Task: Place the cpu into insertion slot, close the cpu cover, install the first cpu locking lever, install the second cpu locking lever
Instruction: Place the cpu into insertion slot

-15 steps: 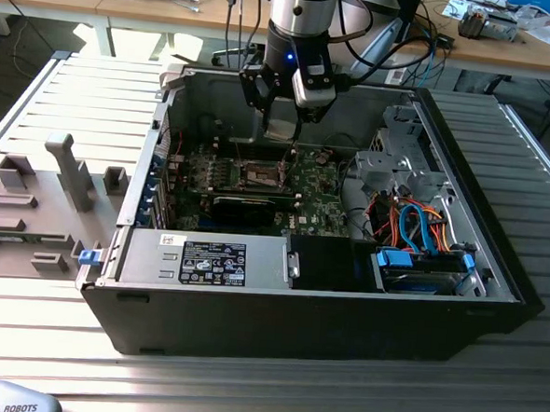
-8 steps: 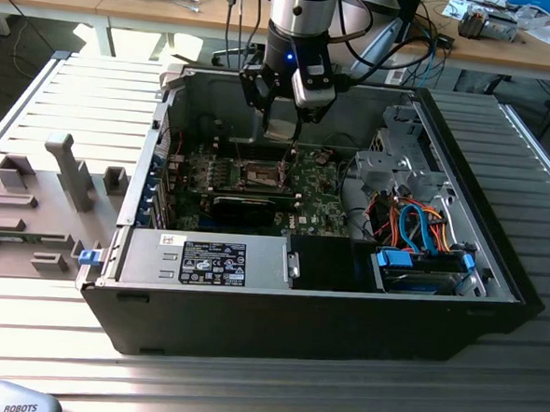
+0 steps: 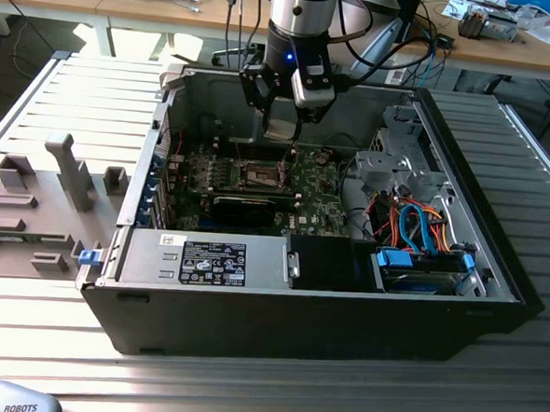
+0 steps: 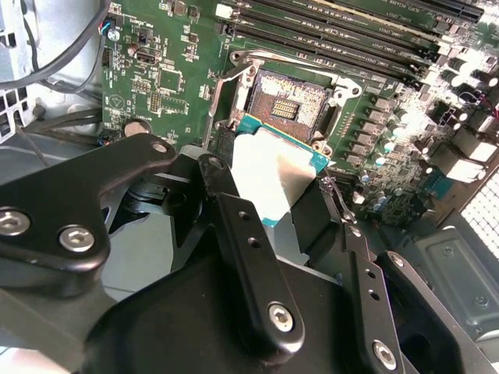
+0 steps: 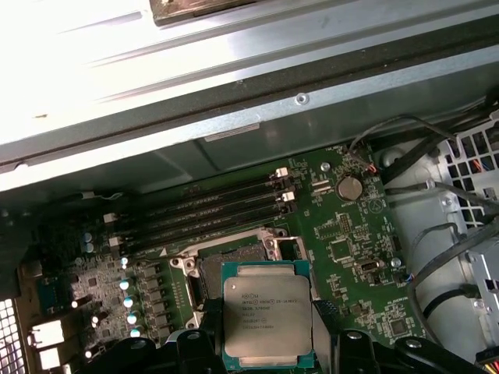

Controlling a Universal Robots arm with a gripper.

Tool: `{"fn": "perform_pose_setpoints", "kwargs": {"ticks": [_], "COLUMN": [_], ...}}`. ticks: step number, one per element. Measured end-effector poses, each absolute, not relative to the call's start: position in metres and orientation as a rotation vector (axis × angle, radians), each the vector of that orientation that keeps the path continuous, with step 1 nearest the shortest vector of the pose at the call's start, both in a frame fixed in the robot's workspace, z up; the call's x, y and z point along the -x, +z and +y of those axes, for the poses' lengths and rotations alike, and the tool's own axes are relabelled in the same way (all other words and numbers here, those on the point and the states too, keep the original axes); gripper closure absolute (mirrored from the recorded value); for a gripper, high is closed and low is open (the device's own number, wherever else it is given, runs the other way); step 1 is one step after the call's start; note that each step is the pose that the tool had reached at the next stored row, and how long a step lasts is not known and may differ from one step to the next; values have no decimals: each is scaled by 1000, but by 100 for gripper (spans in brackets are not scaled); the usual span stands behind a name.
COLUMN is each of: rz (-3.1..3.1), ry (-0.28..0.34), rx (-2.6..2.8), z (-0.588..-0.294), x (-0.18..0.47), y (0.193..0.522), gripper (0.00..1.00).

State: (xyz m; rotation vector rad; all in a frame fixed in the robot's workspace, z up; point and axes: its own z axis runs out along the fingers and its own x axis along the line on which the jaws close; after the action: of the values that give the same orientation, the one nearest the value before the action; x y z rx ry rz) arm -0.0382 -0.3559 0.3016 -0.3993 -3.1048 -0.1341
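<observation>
My gripper [image 3: 281, 130] hangs inside the open computer case, shut on the cpu [image 3: 282, 127]. In the second wrist view the cpu [image 4: 273, 175] is a silver-grey square with a teal edge, clamped between two black fingers [image 4: 234, 226] of the gripper [image 4: 274, 183]. It is held tilted, just short of the insertion slot [image 4: 290, 105], which lies uncovered with its contacts showing. In the first wrist view the cpu [image 5: 267, 312] hides part of the insertion slot [image 5: 226, 269]. A thin metal locking lever [image 4: 337, 199] stands up beside the slot. I cannot tell the cpu cover apart from the slot's metal rim.
The green motherboard [image 3: 318, 185] lies on the case floor, with memory slots [image 5: 210, 206] behind the socket and a black card [image 3: 247, 205] in front. A drive cage with coloured cables [image 3: 418, 229] fills the exterior view's right. Grey fixtures [image 3: 67, 170] stand outside the case.
</observation>
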Motion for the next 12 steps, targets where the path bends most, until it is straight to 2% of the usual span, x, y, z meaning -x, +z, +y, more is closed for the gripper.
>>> {"fn": "perform_pose_setpoints", "kwargs": {"ticks": [12], "rz": [-3103], "ry": [-134], "rx": [413], "z": [-356], "x": [38], "y": [301], "gripper": [46]}}
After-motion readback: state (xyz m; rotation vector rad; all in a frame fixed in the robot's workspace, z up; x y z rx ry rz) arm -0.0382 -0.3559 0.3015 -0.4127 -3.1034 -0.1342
